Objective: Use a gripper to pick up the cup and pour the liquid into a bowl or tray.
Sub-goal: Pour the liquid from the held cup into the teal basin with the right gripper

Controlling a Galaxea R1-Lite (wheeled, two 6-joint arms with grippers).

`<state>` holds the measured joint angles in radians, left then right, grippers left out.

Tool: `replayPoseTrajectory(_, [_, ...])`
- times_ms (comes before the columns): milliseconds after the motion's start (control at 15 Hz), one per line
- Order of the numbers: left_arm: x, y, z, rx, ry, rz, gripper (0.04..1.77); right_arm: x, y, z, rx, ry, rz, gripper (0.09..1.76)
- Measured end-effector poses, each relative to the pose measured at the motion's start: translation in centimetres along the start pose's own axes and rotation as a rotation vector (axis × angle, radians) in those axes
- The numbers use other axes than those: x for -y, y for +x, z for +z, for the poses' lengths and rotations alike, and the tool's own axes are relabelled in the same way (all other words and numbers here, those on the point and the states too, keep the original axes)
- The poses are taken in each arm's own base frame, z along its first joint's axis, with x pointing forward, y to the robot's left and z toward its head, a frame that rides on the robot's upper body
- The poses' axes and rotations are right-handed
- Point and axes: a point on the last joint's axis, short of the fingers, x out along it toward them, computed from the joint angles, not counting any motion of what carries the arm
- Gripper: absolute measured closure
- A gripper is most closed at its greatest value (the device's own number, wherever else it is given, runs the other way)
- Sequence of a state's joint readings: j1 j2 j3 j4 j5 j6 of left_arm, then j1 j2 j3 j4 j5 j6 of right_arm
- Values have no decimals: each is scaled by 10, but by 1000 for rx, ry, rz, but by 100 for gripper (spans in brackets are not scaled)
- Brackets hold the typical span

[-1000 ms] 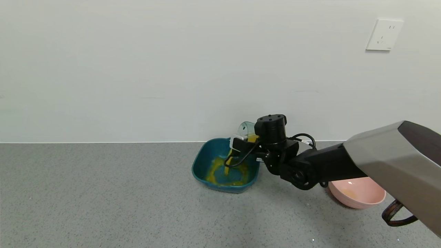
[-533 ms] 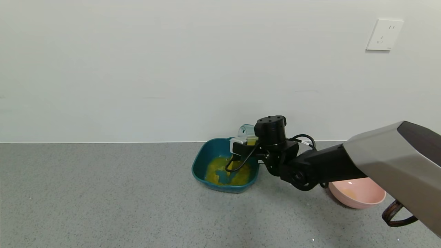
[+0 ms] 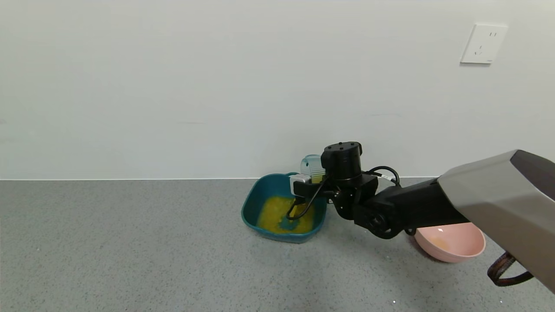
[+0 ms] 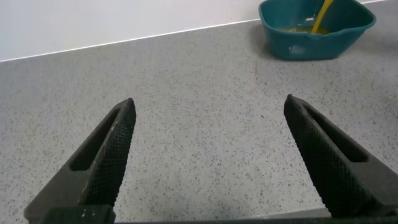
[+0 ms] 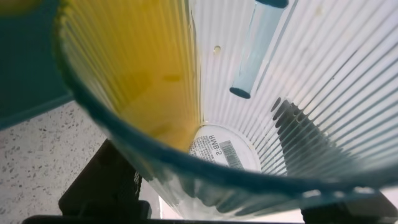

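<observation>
A grey speckled counter carries a teal basin and pink bowl.

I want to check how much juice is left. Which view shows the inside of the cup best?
The right wrist view: it looks into the tilted cup, with orange juice along one wall. The head view shows its outside only; the left wrist view misses it.

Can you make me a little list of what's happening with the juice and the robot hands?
cup: ribbed blue-green cup tipped over the basin, held by the right gripper
juice: orange liquid streaming into and pooling in the basin
basin: teal basin on the grey counter
pink bowl: beside the right arm
left gripper: open, over bare counter, away from the basin
</observation>
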<state>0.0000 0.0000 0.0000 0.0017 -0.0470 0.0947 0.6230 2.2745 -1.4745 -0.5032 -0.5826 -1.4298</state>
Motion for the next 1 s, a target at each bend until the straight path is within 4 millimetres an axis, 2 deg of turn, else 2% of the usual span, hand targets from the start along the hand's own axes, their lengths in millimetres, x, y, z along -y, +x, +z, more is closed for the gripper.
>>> replayPoseTrajectory(600, [0,0,0,0,0,0,9,11,-9,4,-21,-178,-29,49])
replayPoseTrajectory(1000, [0,0,0,0,0,0,9,11,-14,8,-19,-267,-33,49])
